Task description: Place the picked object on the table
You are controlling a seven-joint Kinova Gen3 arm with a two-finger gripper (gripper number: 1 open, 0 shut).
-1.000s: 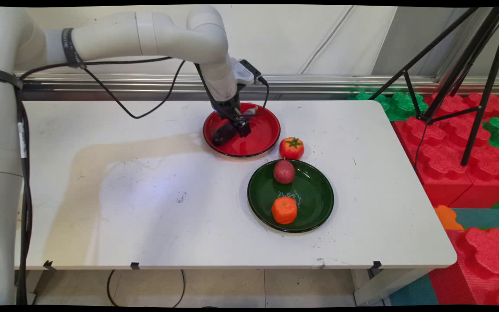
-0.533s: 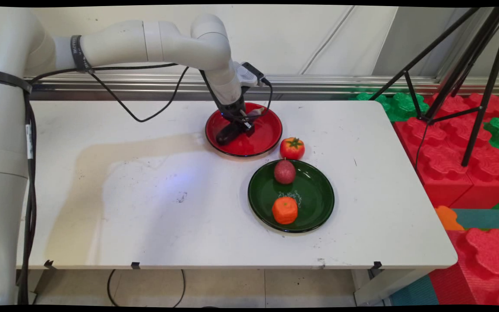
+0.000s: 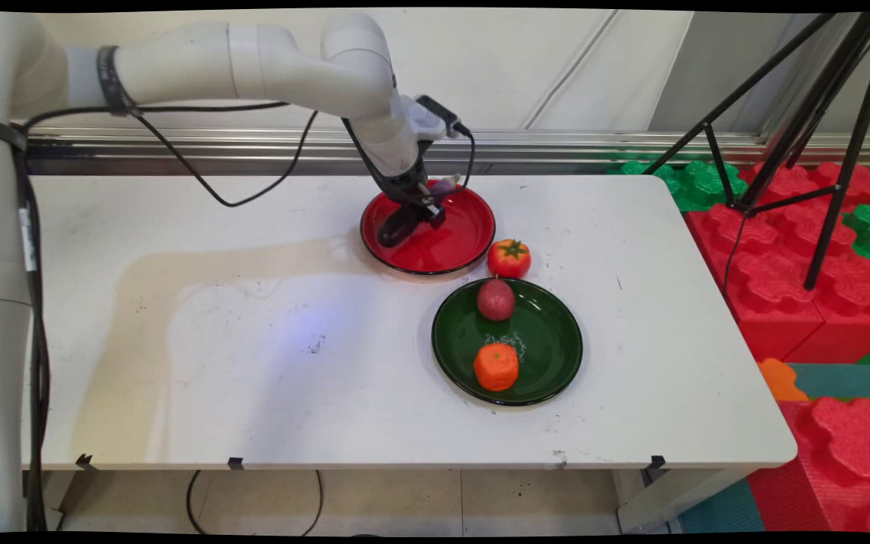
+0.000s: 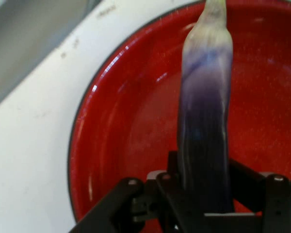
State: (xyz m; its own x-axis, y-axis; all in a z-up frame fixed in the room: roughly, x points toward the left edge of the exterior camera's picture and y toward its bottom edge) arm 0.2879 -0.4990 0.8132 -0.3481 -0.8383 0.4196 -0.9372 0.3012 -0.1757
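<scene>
Hand view: the black two-finger gripper (image 4: 203, 194) is clamped around the middle of a long purple-and-white toy eggplant (image 4: 206, 111), whose long axis runs straight out from the jaws, its pale tip pointing away from the hand; behind it lies the glossy round red plate (image 4: 121, 136), dark-rimmed, on the white table (image 4: 29, 145). Main view, near to far: a round dark-green plate (image 3: 548, 332) stands nearest the table's front edge and carries an orange toy mandarin (image 3: 495, 366) on its near side and a dark-red, speckled, rounded toy fruit (image 3: 495, 299) on its far side, with faint whitish scribbled markings between them that cannot be read. Just beyond the green plate's rim a red toy tomato with a green calyx (image 3: 509, 258) sits on the table, just beside the red plate (image 3: 465, 242). Over the red plate's left part the gripper (image 3: 424, 205) hangs with the eggplant (image 3: 444, 186) in it, the pale end toward the plate's far rim; whether the eggplant touches the plate cannot be told. No brand or legible label shows on any object. A black tripod (image 3: 805, 121) and red and green foam blocks (image 3: 782, 257) stand to the right.
</scene>
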